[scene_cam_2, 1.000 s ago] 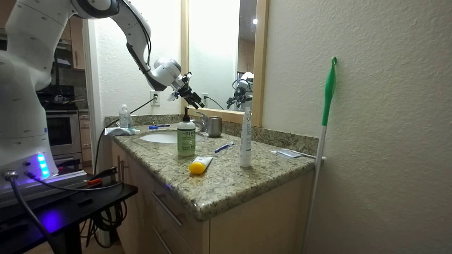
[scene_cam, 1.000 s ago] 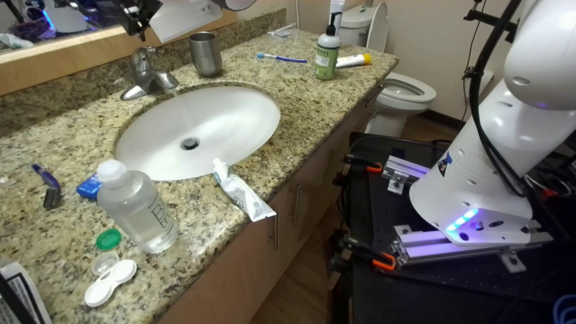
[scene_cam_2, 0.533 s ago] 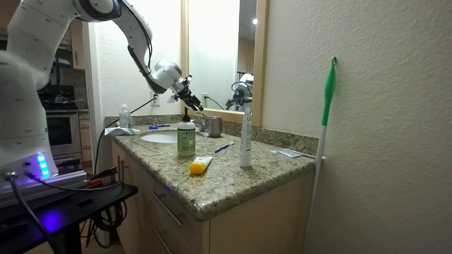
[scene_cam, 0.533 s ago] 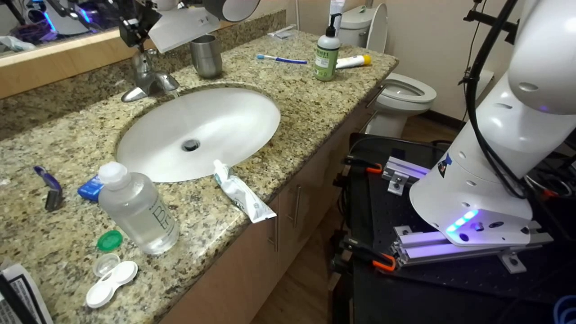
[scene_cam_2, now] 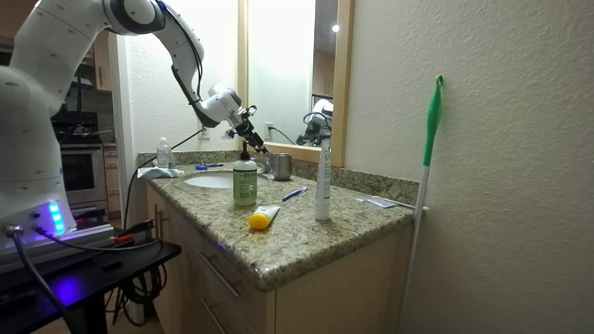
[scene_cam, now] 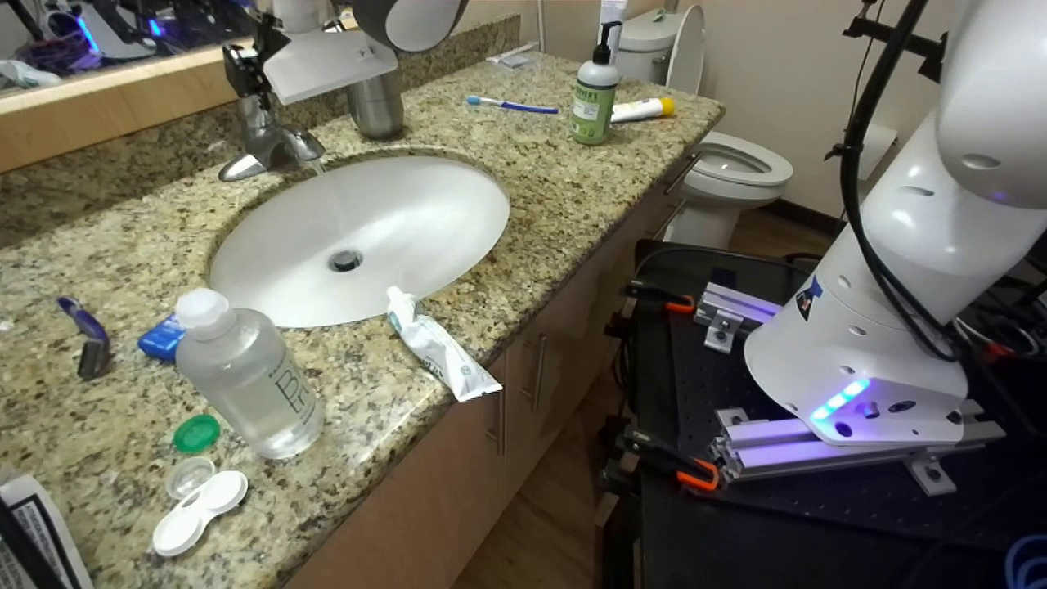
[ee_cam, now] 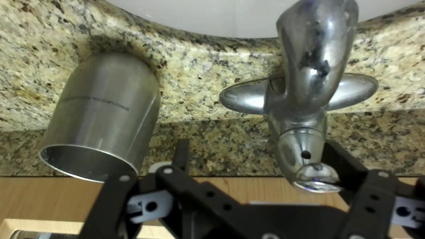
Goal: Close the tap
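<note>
The silver tap [scene_cam: 274,147] stands at the back rim of the white oval sink [scene_cam: 425,237]. A faint stream of water shows under its spout. In the wrist view the tap [ee_cam: 315,63] fills the upper right, with its lever handle [ee_cam: 303,151] pointing down in the picture. My gripper [ee_cam: 257,147] is open, its black fingers wide apart around the handle. The right-hand finger is close against the handle, partly behind it; I cannot tell whether it touches. The left-hand finger is well apart from it. In an exterior view the gripper [scene_cam_2: 264,149] reaches down onto the tap's top.
A metal cup [ee_cam: 103,113] stands beside the tap, near the left-hand finger. The backsplash [ee_cam: 225,146] and wooden mirror frame [ee_cam: 232,189] are close behind. A green soap bottle [scene_cam_2: 245,183], clear bottle [scene_cam: 253,384], toothpaste tube [scene_cam: 442,348] and toothbrush [scene_cam: 515,107] are on the counter.
The gripper has moved down from above the tap to around its handle. The arm has lowered with it. The tap and the counter objects have not visibly moved.
</note>
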You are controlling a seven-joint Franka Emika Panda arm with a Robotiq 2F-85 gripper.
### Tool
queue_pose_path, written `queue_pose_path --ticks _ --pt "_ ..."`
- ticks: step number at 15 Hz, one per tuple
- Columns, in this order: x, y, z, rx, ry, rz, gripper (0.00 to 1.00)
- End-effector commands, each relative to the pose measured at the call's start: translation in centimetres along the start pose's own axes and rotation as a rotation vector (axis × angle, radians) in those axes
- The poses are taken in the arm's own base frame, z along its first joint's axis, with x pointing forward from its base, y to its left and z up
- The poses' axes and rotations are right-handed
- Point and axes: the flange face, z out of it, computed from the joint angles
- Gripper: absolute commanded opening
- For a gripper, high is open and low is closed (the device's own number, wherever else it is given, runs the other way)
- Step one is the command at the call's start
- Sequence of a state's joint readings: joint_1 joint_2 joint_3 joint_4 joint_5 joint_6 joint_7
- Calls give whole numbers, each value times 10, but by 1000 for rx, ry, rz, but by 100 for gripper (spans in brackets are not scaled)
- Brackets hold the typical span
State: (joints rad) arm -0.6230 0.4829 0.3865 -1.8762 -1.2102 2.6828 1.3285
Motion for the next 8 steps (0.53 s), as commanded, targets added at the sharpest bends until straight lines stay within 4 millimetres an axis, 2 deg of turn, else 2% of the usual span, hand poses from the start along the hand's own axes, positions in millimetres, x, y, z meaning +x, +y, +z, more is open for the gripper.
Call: queue_pose_path --ticks 1,5,8 --pt "5 -3 3 10 -57 48 100" --pt "10 -17 -11 102 -46 48 100" --pt "20 -23 -23 82 19 48 100"
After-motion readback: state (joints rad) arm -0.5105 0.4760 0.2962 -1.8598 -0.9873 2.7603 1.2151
